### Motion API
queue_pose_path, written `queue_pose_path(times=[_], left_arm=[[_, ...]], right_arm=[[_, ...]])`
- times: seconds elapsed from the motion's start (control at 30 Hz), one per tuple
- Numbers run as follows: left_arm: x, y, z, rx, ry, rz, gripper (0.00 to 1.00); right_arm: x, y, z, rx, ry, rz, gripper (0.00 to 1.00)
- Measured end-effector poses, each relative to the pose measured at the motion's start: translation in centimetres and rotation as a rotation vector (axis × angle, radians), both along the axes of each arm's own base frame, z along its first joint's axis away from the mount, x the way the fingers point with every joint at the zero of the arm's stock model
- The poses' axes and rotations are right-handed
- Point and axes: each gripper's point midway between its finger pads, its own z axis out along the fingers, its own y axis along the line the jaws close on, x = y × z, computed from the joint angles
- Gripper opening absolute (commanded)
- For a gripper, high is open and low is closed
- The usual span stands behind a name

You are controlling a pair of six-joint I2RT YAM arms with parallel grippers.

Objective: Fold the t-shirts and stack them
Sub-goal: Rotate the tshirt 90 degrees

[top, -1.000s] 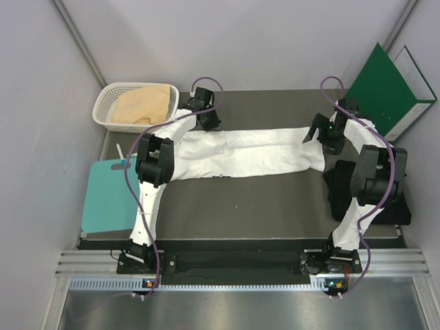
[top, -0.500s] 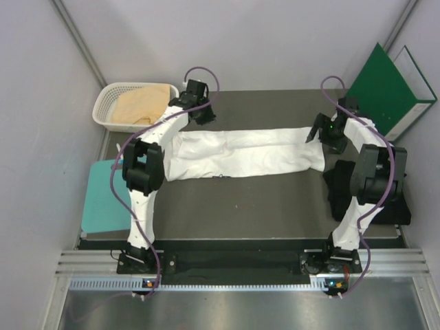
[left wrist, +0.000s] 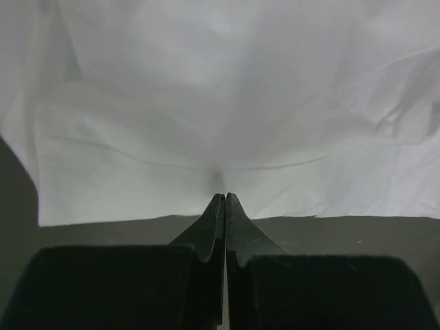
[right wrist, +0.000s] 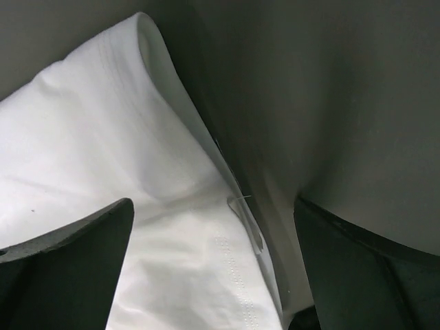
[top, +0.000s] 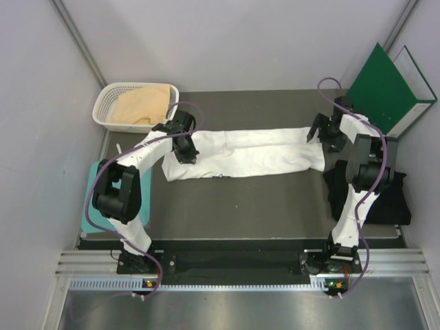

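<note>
T-shirt beneath shut, empty left hand.

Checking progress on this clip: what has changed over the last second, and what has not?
The left gripper came from beyond the white t-shirt's far edge to above its left end and is now shut, holding nothing. Its elbow swung out over the teal board. The right gripper stayed open at the shirt's right end. The white t-shirt itself lies as before.
</note>
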Motion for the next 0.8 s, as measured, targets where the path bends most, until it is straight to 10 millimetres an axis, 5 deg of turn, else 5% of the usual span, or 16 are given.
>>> queue_pose_path(times=[0.2, 0.27, 0.3, 0.5, 0.63, 0.8], left_arm=[[-4.2, 2.4, -2.1, 0.077, 0.121, 0.070, 0.00], [-5.0, 3.0, -2.0, 0.096, 0.136, 0.095, 0.00], [-5.3, 3.3, -1.9, 0.105, 0.141, 0.108, 0.03], [-6.3, 4.6, -2.0, 0.162, 0.173, 0.169, 0.25], [-6.8, 5.2, -2.6, 0.193, 0.205, 0.198, 0.54], [-7.3, 5.7, -5.4, 0.246, 0.285, 0.217, 0.59]], right_arm=[[0.5, 1.4, 0.0, 0.011, -0.014, 0.045, 0.84], [0.7, 2.6, 0.0, 0.019, -0.022, 0.079, 0.66], [0.8, 3.4, 0.0, 0.025, -0.027, 0.101, 0.44], [0.4, 7.2, -0.9, 0.090, -0.028, 0.185, 0.06], [0.1, 7.4, -1.0, 0.120, -0.054, 0.175, 0.02], [-1.7, 8.1, -1.0, 0.164, -0.059, 0.167, 0.00]])
